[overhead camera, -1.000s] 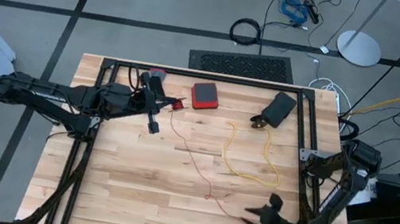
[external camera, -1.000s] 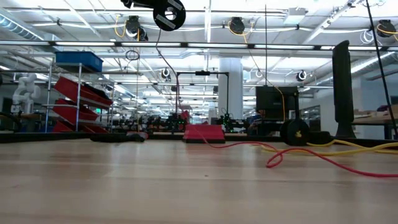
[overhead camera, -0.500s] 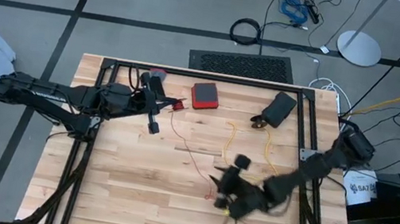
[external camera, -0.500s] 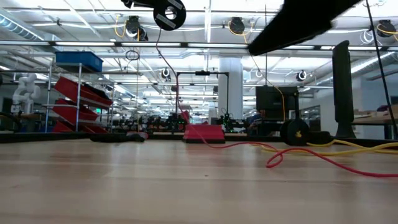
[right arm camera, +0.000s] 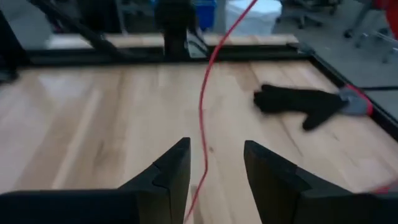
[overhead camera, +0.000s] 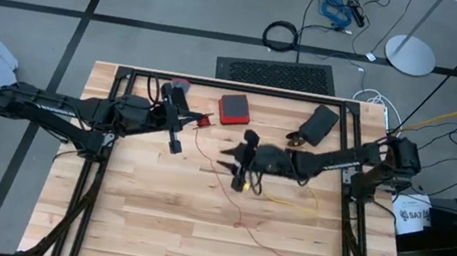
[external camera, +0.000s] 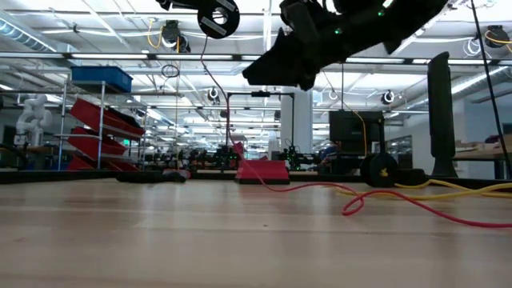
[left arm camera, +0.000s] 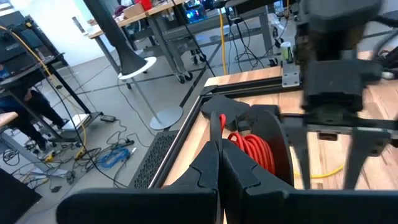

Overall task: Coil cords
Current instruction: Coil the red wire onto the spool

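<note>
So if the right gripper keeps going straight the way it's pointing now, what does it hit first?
Most likely the red cord, which runs up between the open fingers of the right gripper in its wrist view. Farther along that line stands the left gripper, shut and holding the cord up. Depth is unclear.

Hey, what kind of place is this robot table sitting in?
Probably a big industrial lab or workshop: red bins on shelving, other workbenches behind, and loose cables across a grey floor.

Bright, even overhead lighting with soft shadows; the right wrist view is blurred, its background especially.
</note>
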Controlling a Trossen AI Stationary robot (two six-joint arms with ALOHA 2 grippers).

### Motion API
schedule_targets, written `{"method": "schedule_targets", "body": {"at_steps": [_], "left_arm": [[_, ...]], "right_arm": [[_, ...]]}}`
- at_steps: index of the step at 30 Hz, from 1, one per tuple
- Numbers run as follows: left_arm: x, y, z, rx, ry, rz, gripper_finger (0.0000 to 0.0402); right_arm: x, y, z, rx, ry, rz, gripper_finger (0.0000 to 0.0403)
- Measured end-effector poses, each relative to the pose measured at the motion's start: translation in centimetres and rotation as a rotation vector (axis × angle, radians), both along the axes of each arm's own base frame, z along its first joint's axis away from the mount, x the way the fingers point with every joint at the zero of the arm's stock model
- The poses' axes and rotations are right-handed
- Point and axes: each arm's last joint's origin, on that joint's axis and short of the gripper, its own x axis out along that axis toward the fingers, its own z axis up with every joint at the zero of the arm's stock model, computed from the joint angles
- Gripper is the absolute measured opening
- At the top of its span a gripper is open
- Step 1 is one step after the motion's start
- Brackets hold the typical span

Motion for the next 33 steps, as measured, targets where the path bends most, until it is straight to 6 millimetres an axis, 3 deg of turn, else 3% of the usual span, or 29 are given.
{"method": "schedule_targets", "body": {"at_steps": [7,16,28,33], "left_arm": [[0.0,0.0,0.0,-0.002,-0.003,0.0,0.0],[0.0,-0.1,0.0,-0.027,-0.011,-0.006,0.0],[0.0,-0.1,0.0,-0.03,-0.008,-0.014,0.0],[0.0,-0.1,0.0,-0.031,-0.009,-0.013,0.0]], "right_arm": [[0.9,-2.5,-0.6,0.071,-0.058,0.116,0.0137],[2.6,-3.5,-4.3,0.136,-0.08,0.139,0.0137],[3.0,-3.5,-4.6,0.121,-0.133,0.167,0.0136],[3.0,-3.7,-4.6,0.121,-0.133,0.168,0.0108]]}}
